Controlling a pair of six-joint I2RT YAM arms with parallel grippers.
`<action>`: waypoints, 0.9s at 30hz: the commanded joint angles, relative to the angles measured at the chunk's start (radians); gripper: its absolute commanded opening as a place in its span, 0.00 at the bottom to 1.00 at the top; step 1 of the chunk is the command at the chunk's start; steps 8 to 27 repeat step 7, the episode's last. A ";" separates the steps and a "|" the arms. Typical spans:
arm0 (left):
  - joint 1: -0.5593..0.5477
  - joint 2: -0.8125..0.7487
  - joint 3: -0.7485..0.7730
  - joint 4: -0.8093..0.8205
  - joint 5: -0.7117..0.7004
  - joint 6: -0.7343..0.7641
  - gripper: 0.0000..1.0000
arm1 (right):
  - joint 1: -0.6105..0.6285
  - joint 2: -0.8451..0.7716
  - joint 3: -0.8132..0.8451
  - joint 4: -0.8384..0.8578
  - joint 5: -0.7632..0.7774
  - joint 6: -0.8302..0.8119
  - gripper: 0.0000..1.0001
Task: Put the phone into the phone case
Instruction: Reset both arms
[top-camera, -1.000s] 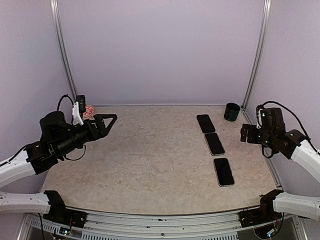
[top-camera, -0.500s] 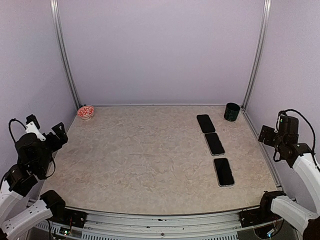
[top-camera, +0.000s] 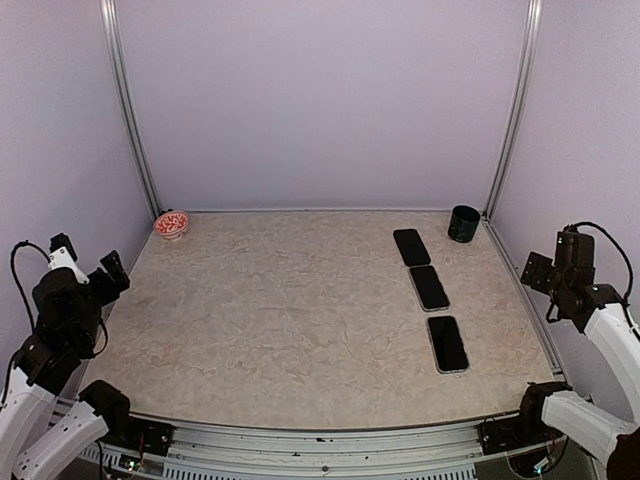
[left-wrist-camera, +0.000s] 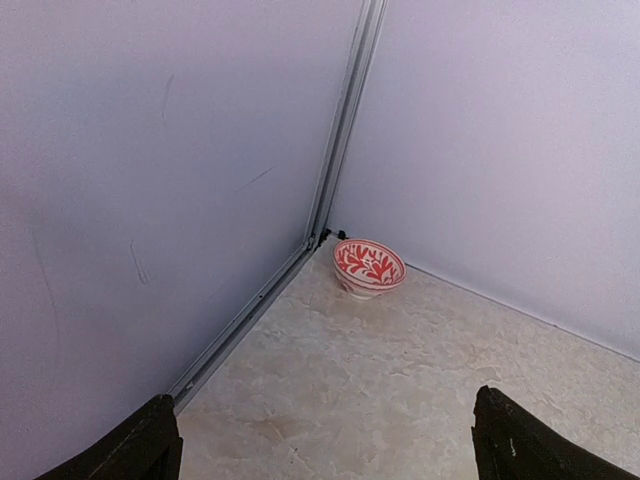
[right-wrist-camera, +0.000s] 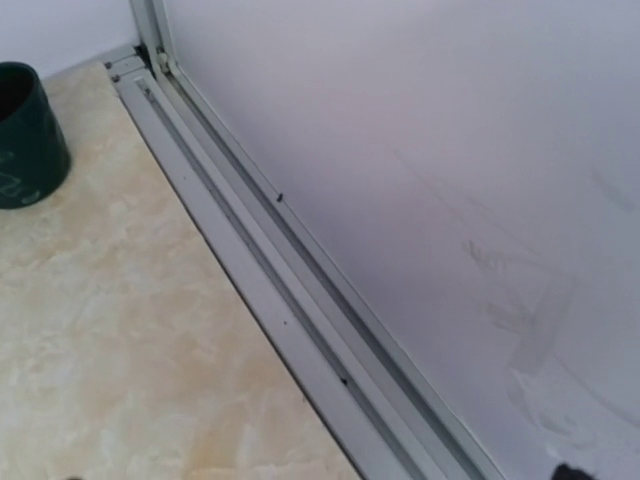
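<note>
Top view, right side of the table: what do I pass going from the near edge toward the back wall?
nearest dark slab → middle dark slab → farthest dark slab → dark green cup. Which slab is a phone and which is a case is unclear.

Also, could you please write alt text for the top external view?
Three dark phone-shaped items lie in a row on the right of the table. The left hand and right hand hang open at its sides; a red bowl and dark cup sit at the back.
</note>
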 joint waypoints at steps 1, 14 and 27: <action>0.028 0.007 -0.014 0.040 0.047 0.025 0.99 | -0.013 -0.016 0.024 -0.016 0.008 0.021 0.99; 0.043 0.014 -0.013 0.045 0.068 0.022 0.99 | -0.013 -0.004 0.027 -0.016 -0.016 0.016 0.99; 0.043 0.014 -0.013 0.045 0.068 0.022 0.99 | -0.013 -0.004 0.027 -0.016 -0.016 0.016 0.99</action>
